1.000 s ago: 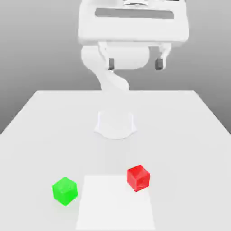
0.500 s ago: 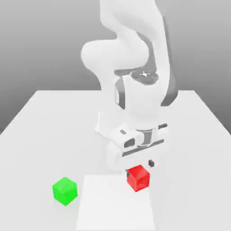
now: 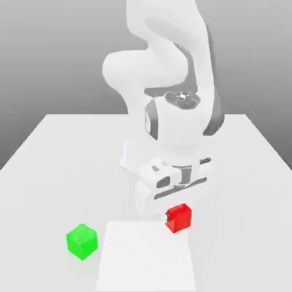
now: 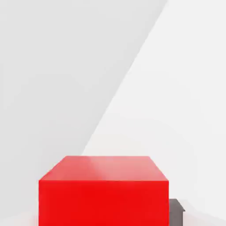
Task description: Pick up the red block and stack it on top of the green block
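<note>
A simulated test bench — bare white table (image 3: 51, 148), blank grey backdrop.

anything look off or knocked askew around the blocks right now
Nothing stands out. The red block sits right under the end effector, squared up in the hand view. The green block stands apart toward the exterior view's left, flat on the table and undamaged.

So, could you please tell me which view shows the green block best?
The exterior view. There the green block sits whole and unobstructed on the table, toward the exterior view's left of the red block. The hand view shows nothing of it: only the red block close up and pale surface behind.
</note>
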Motion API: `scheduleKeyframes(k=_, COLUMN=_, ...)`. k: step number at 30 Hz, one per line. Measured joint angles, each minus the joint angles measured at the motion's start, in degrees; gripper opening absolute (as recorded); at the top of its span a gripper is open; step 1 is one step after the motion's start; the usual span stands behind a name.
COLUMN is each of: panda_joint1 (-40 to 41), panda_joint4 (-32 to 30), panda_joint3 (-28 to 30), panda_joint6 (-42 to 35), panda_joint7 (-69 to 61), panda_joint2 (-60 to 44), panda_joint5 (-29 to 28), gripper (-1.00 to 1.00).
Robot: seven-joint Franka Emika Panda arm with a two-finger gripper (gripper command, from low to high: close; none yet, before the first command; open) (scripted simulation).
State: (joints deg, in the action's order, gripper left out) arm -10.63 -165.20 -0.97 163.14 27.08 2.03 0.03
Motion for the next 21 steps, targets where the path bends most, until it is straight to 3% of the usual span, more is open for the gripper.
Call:
scheduleKeyframes(k=11, panda_joint1=18.6, panda_joint4=9.2, panda_joint3=13.1, panda_joint6=-10.6, panda_joint7=-25.2, panda_joint2=1.3, panda_joint5=-1.4, gripper=-1.00)
scheduleKeyframes(k=17, panda_joint1=20.3, panda_joint4=10.8, panda_joint3=11.8, panda_joint6=-2.5, panda_joint7=-31.9, panda_joint2=-8.5, panda_joint5=3.9, gripper=-1.00)
scheduleKeyframes(k=18, panda_joint1=20.5, panda_joint4=10.9, panda_joint3=11.4, panda_joint6=-0.9, panda_joint7=-32.6, panda_joint2=-10.2, panda_joint5=4.9, gripper=1.00)
scheduleKeyframes(k=21, panda_joint1=20.5, panda_joint4=10.9, panda_joint3=11.4, panda_joint6=-0.9, panda_joint7=-32.6, panda_joint2=-10.2, panda_joint5=4.9, gripper=1.00)
